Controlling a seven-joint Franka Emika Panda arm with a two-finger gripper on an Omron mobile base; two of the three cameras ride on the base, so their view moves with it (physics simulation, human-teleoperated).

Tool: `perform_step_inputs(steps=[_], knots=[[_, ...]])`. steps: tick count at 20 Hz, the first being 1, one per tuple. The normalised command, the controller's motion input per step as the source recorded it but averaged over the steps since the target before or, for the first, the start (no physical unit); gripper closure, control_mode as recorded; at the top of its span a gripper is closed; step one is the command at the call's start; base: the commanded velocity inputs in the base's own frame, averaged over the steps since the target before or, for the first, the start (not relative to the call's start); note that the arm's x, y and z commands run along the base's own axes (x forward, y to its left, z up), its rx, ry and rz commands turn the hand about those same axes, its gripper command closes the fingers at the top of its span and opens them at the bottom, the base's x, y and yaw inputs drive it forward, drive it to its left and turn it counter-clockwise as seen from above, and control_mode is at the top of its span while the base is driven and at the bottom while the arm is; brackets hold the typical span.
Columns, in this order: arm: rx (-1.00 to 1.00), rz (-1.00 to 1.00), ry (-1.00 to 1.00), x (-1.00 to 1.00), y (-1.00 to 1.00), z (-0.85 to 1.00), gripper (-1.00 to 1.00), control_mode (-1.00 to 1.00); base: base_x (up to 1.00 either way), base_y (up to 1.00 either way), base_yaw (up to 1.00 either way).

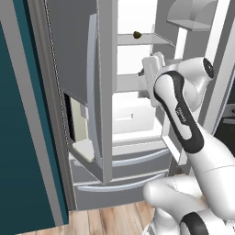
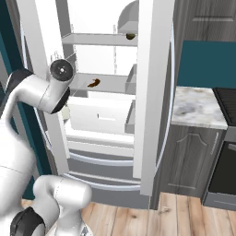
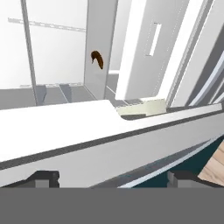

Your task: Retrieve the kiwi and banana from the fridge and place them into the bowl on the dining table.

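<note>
1. The fridge [image 1: 110, 137] is standing with its doors swung wide, showing its white shelved interior [image 2: 99, 110].
2. The arm [image 1: 176, 110] is reaching in at mid height; in the left base view its hand is sitting at about 11 o'clock of the elbow, well short of the shelves.
3. The claw [image 3: 113, 177] is gaping wide, its 2 dark tips [image 3: 43, 178] standing far apart at the bottom of the hand view, and it is gripping nothing.
4. The kiwi [image 1: 137, 34] is lying on the upper shelf, a small dark round fruit at about 11 o'clock from the hand in the left base view, well apart from it.
5. A curved brown fruit, likely the banana [image 2: 94, 83], is lying on the middle shelf; in the hand view [image 3: 97, 59] it is showing at about 12 o'clock, well beyond the tips and not touching them.
</note>
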Motion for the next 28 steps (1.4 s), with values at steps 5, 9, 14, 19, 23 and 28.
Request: perform_step_inputs(steps=[5, 9, 14, 19, 23, 28], knots=[[0.00, -0.03, 0.01, 0.66, 0.00, -0.05, -1.00, -1.00, 0.00, 0.00, 0.00], [0.00, 0.00, 0.00, 0.44, -0.09, 0.00, -1.00, -1.00, 0.00, 0.00, 0.00], [0.01, 0.00, 0.01, 0.62, -0.02, -0.07, -1.00, -1.00, 0.00, 0.00, 0.00], [0.01, 0.03, 0.03, 0.64, 0.00, -0.14, -1.00, -1.00, 0.00, 0.00, 0.00], [0.00, 0.07, 0.01, 0.55, 0.02, -0.08, -1.00, -1.00, 0.00, 0.00, 0.00], [0.00, 0.11, 0.00, 0.35, 0.25, -0.01, -1.00, -1.00, 0.00, 0.00, 0.00]])
